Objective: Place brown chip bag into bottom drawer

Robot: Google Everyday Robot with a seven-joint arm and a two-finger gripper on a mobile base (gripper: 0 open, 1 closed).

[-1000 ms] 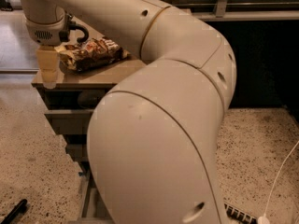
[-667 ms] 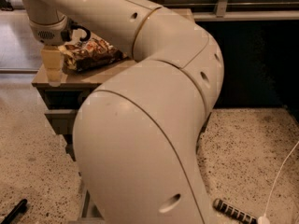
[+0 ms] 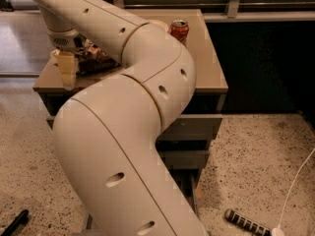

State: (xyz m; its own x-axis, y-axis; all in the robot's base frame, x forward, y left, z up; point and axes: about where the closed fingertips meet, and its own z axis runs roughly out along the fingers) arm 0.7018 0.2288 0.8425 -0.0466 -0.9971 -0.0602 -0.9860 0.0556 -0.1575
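The brown chip bag (image 3: 97, 61) lies on the grey cabinet top (image 3: 206, 68) near its left end; only a dark crinkly part shows beside my arm. My gripper (image 3: 67, 72) hangs at the left front edge of the cabinet top, right against the bag's left end. My large cream arm (image 3: 133, 146) fills the middle of the view and hides most of the cabinet front. The bottom drawer (image 3: 190, 188) is pulled out near the floor; only a narrow grey strip shows to the right of the arm.
A red soda can (image 3: 179, 30) stands at the back of the cabinet top. Two grey drawer fronts (image 3: 194, 128) show above the bottom drawer. On the speckled floor lie a striped dark object (image 3: 245, 222), a white cable (image 3: 295, 186) and a black object (image 3: 15, 222).
My arm's elbow has swung left and down in the view, uncovering the right half of the cabinet top and the can. The gripper stays beside the bag at the left end.
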